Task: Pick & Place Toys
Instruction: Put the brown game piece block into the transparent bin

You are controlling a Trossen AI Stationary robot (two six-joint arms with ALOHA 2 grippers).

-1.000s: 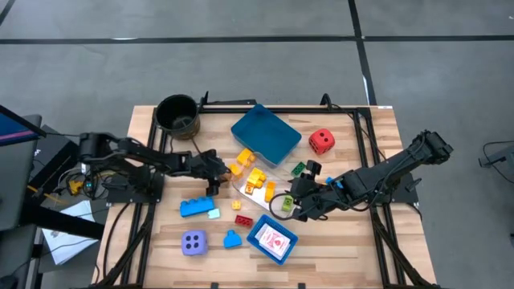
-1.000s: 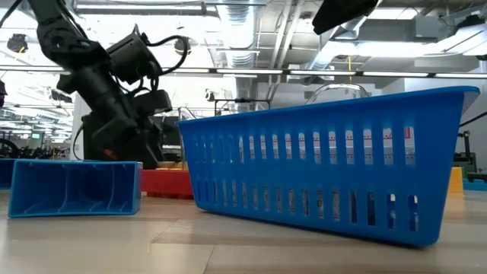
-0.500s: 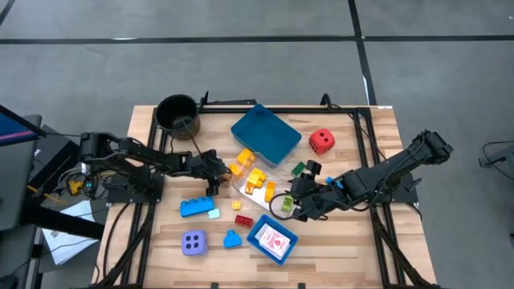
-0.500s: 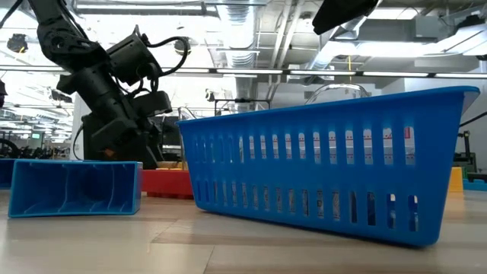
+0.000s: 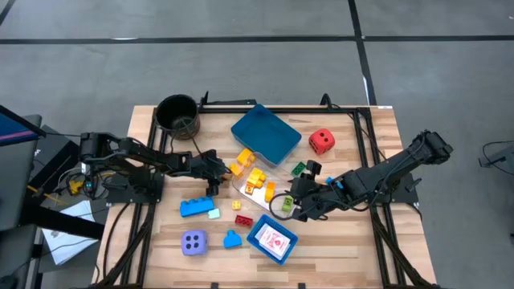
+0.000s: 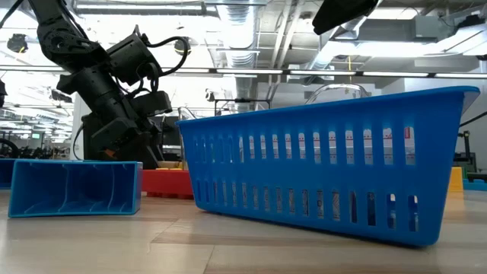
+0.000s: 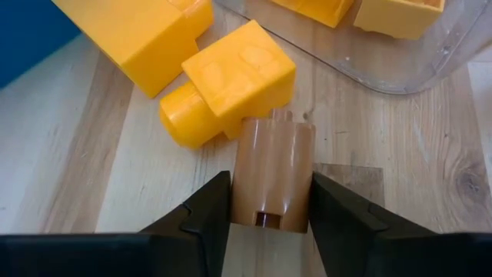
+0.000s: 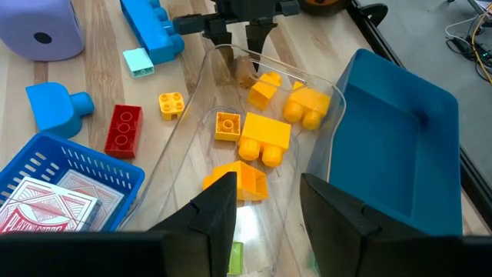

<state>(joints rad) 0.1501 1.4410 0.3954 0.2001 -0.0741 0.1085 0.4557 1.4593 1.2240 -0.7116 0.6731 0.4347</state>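
My left gripper (image 5: 218,168) is shut on a small tan brick (image 7: 273,173) on the table, beside two loose yellow bricks (image 7: 223,81) and the clear tray (image 5: 259,191). The tray holds several yellow bricks (image 8: 265,135). My right gripper (image 5: 291,202) is at the clear tray's right end, its fingers (image 8: 215,208) apart, with nothing between them. The red die (image 5: 321,142) and the lavender die (image 5: 193,242) rest on the wood. A white red-printed card (image 8: 50,201) lies in the blue basket (image 5: 273,239). My left gripper pinches the tan brick's two opposite sides (image 7: 244,192) between its two fingers. The fingers slant down from the table's left side. The brick's underside lies on the wood, its far end next to a yellow brick. My right gripper: I cannot tell whether it touches the clear tray.
A dark round pot (image 5: 177,115) stands at the far left and a blue tray (image 5: 267,132) at the far middle. A long blue brick (image 5: 196,206), a red brick (image 5: 243,221), a blue piece (image 5: 232,238) and a green brick (image 5: 298,168) lie loose.
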